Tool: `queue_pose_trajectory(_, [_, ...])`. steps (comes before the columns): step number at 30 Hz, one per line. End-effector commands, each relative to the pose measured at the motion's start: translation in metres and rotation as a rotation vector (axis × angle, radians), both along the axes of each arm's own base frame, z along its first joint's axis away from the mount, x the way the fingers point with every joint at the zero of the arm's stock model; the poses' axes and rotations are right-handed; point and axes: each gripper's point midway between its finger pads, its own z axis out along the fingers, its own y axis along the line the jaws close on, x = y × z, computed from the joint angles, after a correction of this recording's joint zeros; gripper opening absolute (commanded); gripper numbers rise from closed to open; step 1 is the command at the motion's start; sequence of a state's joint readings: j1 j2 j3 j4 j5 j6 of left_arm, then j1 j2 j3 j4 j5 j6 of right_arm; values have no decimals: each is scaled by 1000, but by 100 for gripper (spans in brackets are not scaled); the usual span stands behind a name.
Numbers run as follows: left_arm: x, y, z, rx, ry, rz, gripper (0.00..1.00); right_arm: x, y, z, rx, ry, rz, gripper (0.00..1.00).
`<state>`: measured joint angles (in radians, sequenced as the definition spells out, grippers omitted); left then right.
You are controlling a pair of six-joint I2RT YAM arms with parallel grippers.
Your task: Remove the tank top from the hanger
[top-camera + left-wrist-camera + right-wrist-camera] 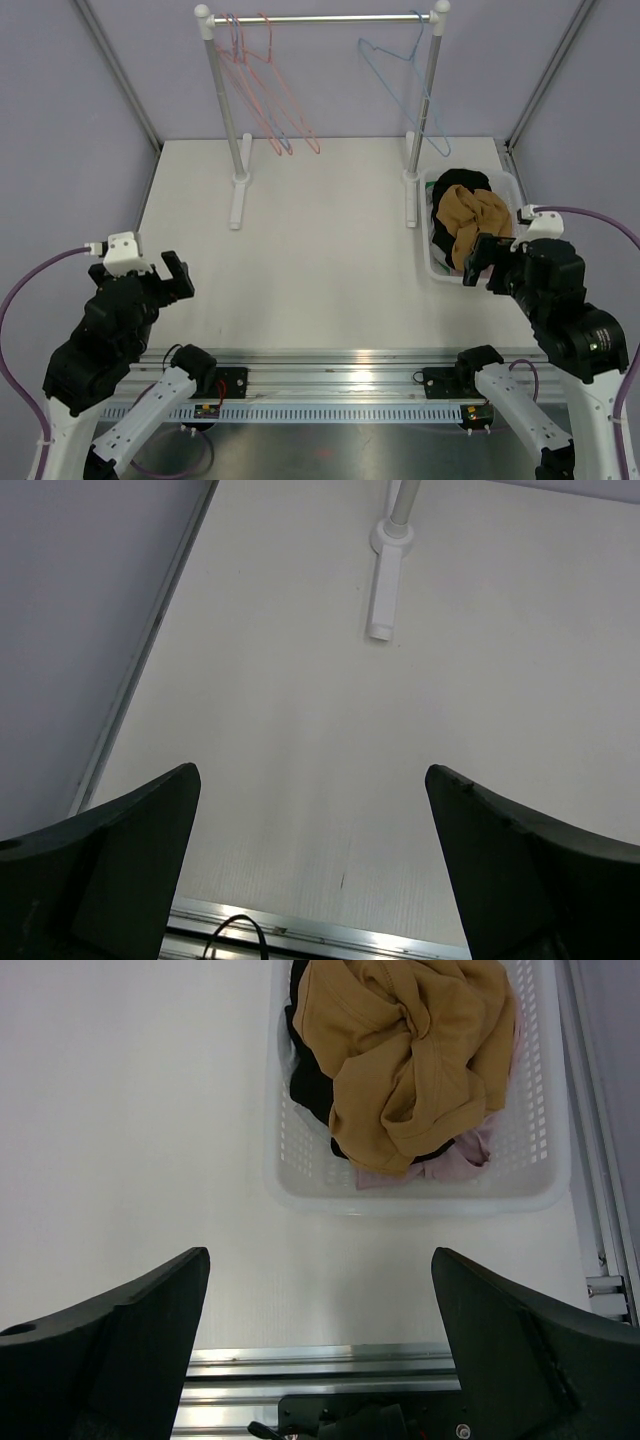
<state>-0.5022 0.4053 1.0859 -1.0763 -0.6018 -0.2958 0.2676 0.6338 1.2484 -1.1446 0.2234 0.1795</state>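
Tank top removal looks finished, as far as these views allow a judgement. The left gripper (310,772) hovers high over bare table (320,250) near the front-left corner, its jaws spread wide with nothing between them. The right gripper (320,1252) hangs at the near right, equally spread and empty, just short of the white laundry basket (410,1198). In that basket a crumpled mustard garment (400,1050) lies on top of black cloth (310,1080) and pink cloth (470,1150). I judge the mustard piece to be the tank top, though its cut cannot be read. Farther back, on the rack (320,18), the pink hangers (280,142) and the blue hanger (404,98) all hang bare. No garment remains to pull off, so nothing appears left to do.
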Motion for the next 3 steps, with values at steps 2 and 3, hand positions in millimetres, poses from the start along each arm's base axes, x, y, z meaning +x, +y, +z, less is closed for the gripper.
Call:
queue_pose_trajectory(2, [5,0,11,-25,-54,17,99,9,0,5,-12,-27,-3,99])
queue_pose_trajectory(3, [5,0,11,-26,-57,18,99,10,-1,5,-14,-28,-14,100])
